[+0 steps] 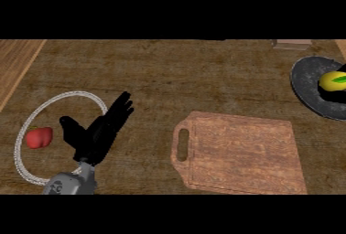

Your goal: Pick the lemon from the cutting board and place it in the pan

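Currently the lemon (332,81) lies inside the dark pan (307,87), at about three o'clock on the counter (175,77), partly cut by the view's right border. A dark shape at that border touches the fruit's upper right; whether it is the right hand cannot be told.

Item: cutting board (240,155), wooden, slotted handle toward nine o'clock. Position: five o'clock. Contents: nothing on it.

Item: pan, dark, round. Position: three o'clock, well apart from the board. Contents: the lemon, with a green leaf on it.

Item: plate (24,137), pale rim. Position: nine o'clock. Contents: one red pepper (39,137) near its left side.

Item: left hand (94,135), black, on a grey forearm. Position: eight o'clock, over the plate's right portion. State: fingers straight and spread, thumb out, holding nothing; resting.

Item: small box-like object (292,44) at one o'clock, at the counter's far edge; kind unclear.

Step judged: placement looks done, or at its release. Next move calls for clearing the arm from the pan without nudging the fruit, if a hand is there at all.
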Motion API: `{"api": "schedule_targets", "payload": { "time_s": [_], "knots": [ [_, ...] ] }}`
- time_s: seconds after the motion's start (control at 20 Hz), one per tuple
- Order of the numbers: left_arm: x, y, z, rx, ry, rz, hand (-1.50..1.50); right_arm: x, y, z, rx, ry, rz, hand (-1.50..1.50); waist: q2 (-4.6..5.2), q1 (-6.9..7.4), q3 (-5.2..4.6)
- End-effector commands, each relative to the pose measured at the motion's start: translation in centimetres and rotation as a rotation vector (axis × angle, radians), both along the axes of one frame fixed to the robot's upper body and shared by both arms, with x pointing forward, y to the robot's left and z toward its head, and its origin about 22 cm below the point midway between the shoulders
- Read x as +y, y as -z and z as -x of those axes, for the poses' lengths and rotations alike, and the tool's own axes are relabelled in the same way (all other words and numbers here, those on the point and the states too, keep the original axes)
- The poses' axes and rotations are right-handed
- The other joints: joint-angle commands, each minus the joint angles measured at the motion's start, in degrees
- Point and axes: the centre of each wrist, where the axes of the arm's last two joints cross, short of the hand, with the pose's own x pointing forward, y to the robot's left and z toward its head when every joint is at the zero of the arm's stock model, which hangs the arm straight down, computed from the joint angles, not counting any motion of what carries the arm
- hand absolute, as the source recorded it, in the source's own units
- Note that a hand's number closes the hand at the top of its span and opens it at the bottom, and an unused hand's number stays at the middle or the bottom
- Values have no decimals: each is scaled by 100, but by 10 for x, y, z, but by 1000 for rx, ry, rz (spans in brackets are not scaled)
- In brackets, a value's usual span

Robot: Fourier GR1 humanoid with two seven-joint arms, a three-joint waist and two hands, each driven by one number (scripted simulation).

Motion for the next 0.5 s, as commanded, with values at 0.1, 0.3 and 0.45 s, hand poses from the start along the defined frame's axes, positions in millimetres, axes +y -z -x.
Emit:
{"api": "schedule_targets", "payload": {
  "time_s": [0.1, 0.3, 0.45],
  "knots": [
    [1, -4, -1, -11, 34, 5, 0, -24, 6, 14, 155, 143, 12, 150, 103, 210, -3],
    [-15, -11, -4, -37, 40, 5, 0, -25, 12, 17, 335, 98, 70, -150, 101, 250, 8],
    [-8, 1, -2, -17, 43, 4, 0, -14, 22, 14, 322, 51, -4, -150, 137, 235, 23]
  ]
}}
